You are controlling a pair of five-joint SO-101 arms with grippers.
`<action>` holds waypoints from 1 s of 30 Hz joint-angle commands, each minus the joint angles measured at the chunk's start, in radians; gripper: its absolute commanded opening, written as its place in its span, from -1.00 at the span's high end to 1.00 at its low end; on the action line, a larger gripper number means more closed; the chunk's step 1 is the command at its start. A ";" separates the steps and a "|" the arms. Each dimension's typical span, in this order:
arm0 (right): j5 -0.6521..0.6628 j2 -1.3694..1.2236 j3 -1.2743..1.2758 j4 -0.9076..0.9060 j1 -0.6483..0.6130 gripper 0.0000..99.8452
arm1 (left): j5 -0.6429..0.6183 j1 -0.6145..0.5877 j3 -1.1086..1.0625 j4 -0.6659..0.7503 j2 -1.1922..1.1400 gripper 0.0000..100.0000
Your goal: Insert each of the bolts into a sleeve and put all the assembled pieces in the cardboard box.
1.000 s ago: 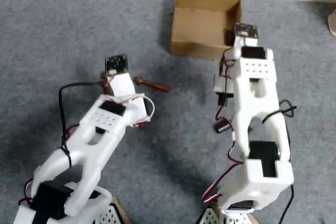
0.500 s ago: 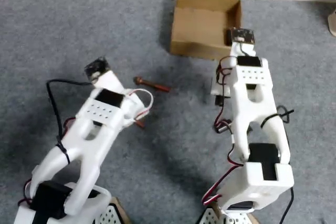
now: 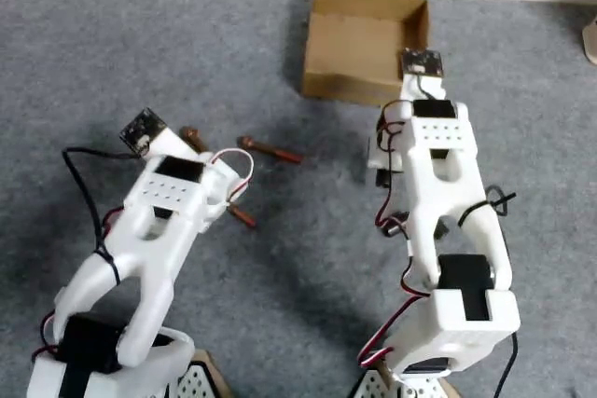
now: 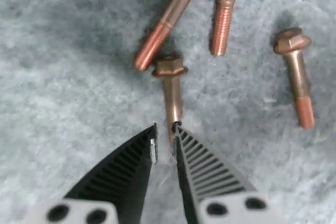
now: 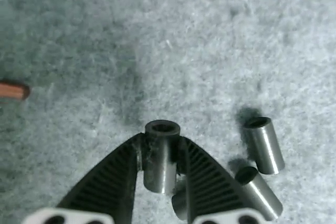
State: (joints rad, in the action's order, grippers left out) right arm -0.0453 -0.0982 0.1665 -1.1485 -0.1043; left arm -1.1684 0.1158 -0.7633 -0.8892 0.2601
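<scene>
Several copper bolts lie on the grey carpet. One bolt point(image 4: 169, 85) points its threaded end into my left gripper point(image 4: 165, 132), which is part open around that tip. Two more shafts point(image 4: 173, 11) and another bolt point(image 4: 295, 72) lie just beyond. From above, bolts point(image 3: 193, 137) point(image 3: 270, 149) point(image 3: 241, 214) show around the left arm point(image 3: 173, 195). My right gripper point(image 5: 160, 139) is shut on a dark sleeve point(image 5: 161, 163) that stands upright between its fingers. It is a little short of the cardboard box point(image 3: 350, 86). Loose sleeves point(image 5: 264, 144) point(image 5: 257, 192) lie beside it.
The box stands open at the back centre, against the carpet's far edge. A bolt end point(image 5: 13, 91) shows off to one side of the right gripper. A small sleeve point(image 3: 396, 226) lies beside the right arm point(image 3: 438, 165). Bare carpet point(image 3: 317, 258) stretches between the two arms.
The left arm has swung to the left, uncovering a bolt beside it. The right arm has shifted slightly to the left.
</scene>
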 commanded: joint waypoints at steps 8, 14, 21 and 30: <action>-0.005 0.067 -0.005 0.013 -0.016 0.99 | -0.060 -0.033 0.005 0.089 -0.038 0.79; -0.003 0.065 -0.005 0.013 -0.018 0.99 | -0.058 -0.099 0.038 0.087 -0.041 0.79; -0.003 0.064 -0.005 0.013 -0.018 0.99 | -0.057 -0.099 0.058 0.097 -0.124 0.79; -0.003 0.064 -0.005 0.012 -0.016 0.99 | -0.057 -0.110 0.291 0.008 -0.421 0.79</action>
State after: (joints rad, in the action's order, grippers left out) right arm -0.0453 -0.0982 0.1665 -1.1485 -0.1105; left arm -1.2221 0.0222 -0.5531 -0.8339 -0.1189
